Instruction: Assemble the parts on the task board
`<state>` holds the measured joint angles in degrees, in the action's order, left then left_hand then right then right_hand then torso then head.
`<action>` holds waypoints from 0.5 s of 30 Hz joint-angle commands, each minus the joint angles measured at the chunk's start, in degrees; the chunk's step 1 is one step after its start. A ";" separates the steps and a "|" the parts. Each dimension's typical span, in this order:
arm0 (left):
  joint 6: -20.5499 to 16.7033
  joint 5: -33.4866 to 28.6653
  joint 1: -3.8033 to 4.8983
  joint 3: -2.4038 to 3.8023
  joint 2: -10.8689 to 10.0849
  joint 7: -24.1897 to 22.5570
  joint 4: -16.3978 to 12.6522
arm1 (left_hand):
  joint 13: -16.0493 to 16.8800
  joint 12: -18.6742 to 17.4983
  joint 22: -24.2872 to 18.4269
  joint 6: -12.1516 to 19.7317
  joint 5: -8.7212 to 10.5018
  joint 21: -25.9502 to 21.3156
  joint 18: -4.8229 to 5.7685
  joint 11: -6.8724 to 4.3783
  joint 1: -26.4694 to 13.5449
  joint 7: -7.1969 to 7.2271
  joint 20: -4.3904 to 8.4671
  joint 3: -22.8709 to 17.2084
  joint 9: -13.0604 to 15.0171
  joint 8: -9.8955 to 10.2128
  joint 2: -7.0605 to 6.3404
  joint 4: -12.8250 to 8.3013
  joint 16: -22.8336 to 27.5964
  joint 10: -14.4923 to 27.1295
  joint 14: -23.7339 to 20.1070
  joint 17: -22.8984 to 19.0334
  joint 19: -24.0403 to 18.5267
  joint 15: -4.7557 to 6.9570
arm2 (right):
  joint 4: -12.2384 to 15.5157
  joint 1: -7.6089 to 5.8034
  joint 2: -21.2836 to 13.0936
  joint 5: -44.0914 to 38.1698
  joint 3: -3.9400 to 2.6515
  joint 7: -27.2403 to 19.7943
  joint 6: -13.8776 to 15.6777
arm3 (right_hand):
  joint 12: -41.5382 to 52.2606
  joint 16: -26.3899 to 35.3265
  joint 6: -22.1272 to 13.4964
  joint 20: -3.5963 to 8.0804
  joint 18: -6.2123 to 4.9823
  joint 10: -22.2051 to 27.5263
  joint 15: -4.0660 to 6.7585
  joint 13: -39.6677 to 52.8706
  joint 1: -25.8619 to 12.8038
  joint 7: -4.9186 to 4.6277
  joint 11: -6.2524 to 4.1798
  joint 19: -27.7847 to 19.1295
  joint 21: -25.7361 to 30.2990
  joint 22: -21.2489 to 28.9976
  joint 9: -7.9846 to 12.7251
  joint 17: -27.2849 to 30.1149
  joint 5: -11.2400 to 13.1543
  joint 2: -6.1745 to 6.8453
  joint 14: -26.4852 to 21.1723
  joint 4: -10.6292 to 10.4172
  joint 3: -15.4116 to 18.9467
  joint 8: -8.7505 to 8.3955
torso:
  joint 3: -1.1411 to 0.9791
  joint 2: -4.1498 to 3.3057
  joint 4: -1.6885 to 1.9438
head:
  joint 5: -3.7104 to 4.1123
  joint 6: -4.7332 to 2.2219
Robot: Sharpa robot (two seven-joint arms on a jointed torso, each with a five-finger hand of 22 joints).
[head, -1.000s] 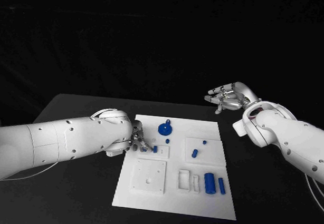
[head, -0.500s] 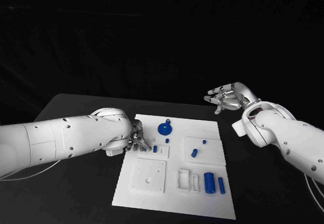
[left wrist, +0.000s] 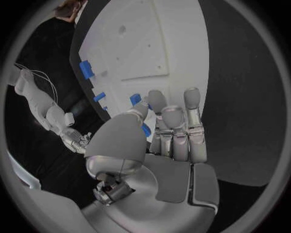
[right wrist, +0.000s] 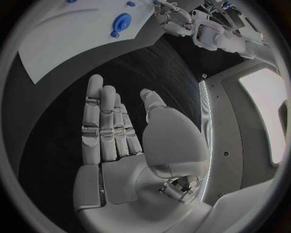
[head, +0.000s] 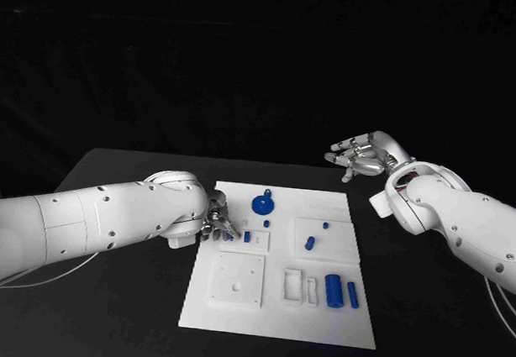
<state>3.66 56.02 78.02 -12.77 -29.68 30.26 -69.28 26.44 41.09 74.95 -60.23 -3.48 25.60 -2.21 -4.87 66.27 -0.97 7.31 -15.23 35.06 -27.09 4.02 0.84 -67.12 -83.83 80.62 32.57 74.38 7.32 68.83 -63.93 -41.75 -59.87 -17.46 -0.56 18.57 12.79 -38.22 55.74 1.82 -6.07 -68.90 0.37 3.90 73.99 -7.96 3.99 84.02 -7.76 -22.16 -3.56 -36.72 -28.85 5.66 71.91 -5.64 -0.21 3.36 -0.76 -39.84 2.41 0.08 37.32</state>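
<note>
Barely anything has shifted in the past second: the left hand [head: 215, 222] stays low at the task board [head: 280, 315], pinching a small blue part [left wrist: 136, 100], seating unfinished. The right hand [head: 364, 154] still hovers released, well clear.

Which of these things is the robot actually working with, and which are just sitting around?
Part of the job:
white board
blue round part
two blue cylinders
small blue pegs
left hand, at the board's edge

Just there:
black table
right hand, raised, holding nothing
</note>
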 commanded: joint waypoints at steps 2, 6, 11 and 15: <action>4.01 -1.44 -0.13 -0.30 -0.02 -0.20 0.13 | 0.14 -0.42 1.03 1.89 0.54 -0.40 0.13 0.29 1.88 1.46 0.07 -3.18 0.21 0.14 1.77 -4.00 0.28 -2.56 -0.48 -0.07 -0.40 -0.09 | -0.02 0.04 0.10 0.03 -0.01 -0.50 -0.94 | -0.03 -0.13 -0.50 -0.41 -0.75 0.56 -0.16 -0.07 -0.05 0.06 -0.03 1.41 -0.31 0.11 0.07 0.06 -0.34 -0.02 -0.31 -0.47 -0.04 0.14 | -0.04 -0.01 -0.01 | -0.01 0.05; 5.30 -1.99 0.45 -0.26 0.09 -0.57 0.35 | 0.39 -0.54 1.07 1.90 0.61 -0.38 0.34 0.25 2.40 1.45 0.23 -2.15 0.42 0.42 2.31 -4.38 0.16 -2.53 -0.61 0.04 -0.46 -0.05 | -0.04 0.05 0.19 0.03 -0.01 -0.51 -0.97 | -0.03 -0.13 -0.50 -0.41 -0.75 0.56 -0.16 -0.07 -0.05 0.06 -0.03 1.41 -0.31 0.11 0.07 0.06 -0.34 -0.02 -0.31 -0.47 -0.04 0.14 | -0.07 0.02 -0.04 | -0.11 0.02; 6.64 -2.24 1.23 -0.23 0.62 -0.81 0.94 | 0.54 -0.60 1.04 1.90 0.64 -0.39 0.41 0.23 2.60 1.44 0.29 -1.78 0.57 0.55 2.46 -4.70 0.10 -2.52 -0.65 0.09 -0.50 -0.04 | -0.07 0.05 0.32 0.03 -0.01 -0.52 -1.01 | -0.03 -0.13 -0.50 -0.41 -0.75 0.56 -0.16 -0.07 -0.05 0.06 -0.03 1.41 -0.31 0.11 0.07 0.06 -0.34 -0.02 -0.31 -0.47 -0.04 0.14 | -0.05 -0.03 -0.08 | -0.17 -0.01; 7.58 -2.15 1.71 -0.22 1.07 -0.92 1.48 | 0.71 -0.63 1.06 2.04 0.66 -0.32 0.45 0.19 2.77 1.45 0.35 -1.49 0.95 0.47 2.63 -4.98 0.04 -2.51 -0.68 0.16 -0.49 -0.01 | -0.07 0.05 0.37 0.03 -0.01 -0.52 -1.04 | -0.03 -0.13 -0.50 -0.41 -0.75 0.56 -0.16 -0.07 -0.05 0.06 -0.03 1.41 -0.31 0.11 0.07 0.06 -0.34 -0.02 -0.31 -0.47 -0.04 0.14 | -0.06 -0.04 -0.09 | -0.18 0.07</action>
<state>8.22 54.61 79.54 -13.06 -28.86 30.05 -67.84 27.09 40.82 74.93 -59.04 -2.82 25.37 -2.21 -4.87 67.41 -0.97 7.60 -13.70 35.96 -26.57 5.43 -0.88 -67.12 -83.83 80.23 32.67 74.10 7.35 68.74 -63.91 -41.43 -59.84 -17.46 -0.56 18.34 12.79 -38.22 55.75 1.82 -6.07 -68.90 0.37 3.90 73.99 -7.95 3.99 84.02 -7.76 -22.10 -3.57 -36.73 -28.85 5.66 71.91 -5.77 -0.34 3.36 -0.82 -39.85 2.34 -0.08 37.35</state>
